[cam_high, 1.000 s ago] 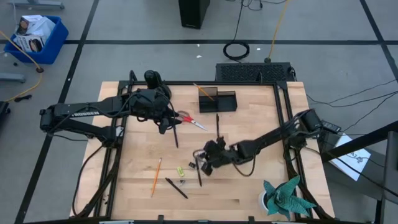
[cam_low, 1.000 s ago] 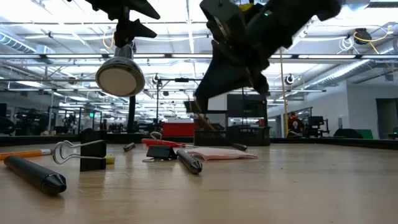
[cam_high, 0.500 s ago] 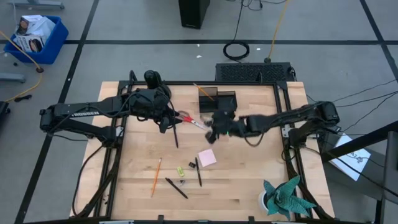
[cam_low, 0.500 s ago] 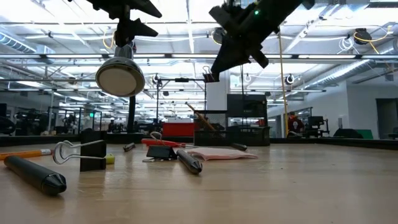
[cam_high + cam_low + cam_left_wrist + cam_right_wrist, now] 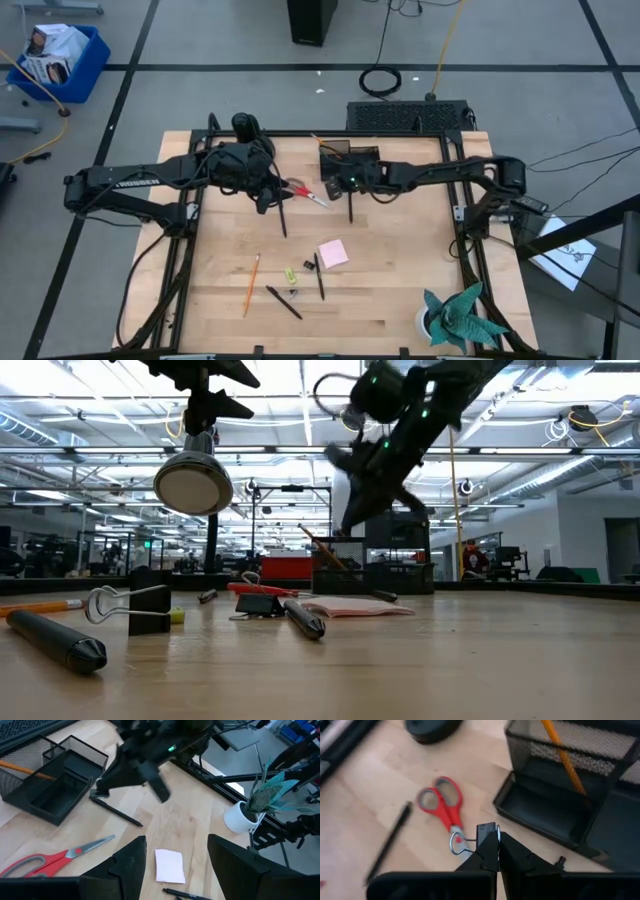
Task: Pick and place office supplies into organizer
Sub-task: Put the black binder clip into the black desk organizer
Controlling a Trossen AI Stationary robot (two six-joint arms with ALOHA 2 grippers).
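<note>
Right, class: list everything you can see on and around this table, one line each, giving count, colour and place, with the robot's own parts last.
organizer: one, black mesh, far middle of table
pencil in organizer: one, orange
scissors: one, red-handled, before the organizer
sticky-note pad: one, pink, table centre
loose pencil: one, orange, near left
pens: several, black, scattered
paper plant: one, teal, near right corner
left gripper: open, beside scissors
right gripper: shut on binder clip, black, by organizer
</note>
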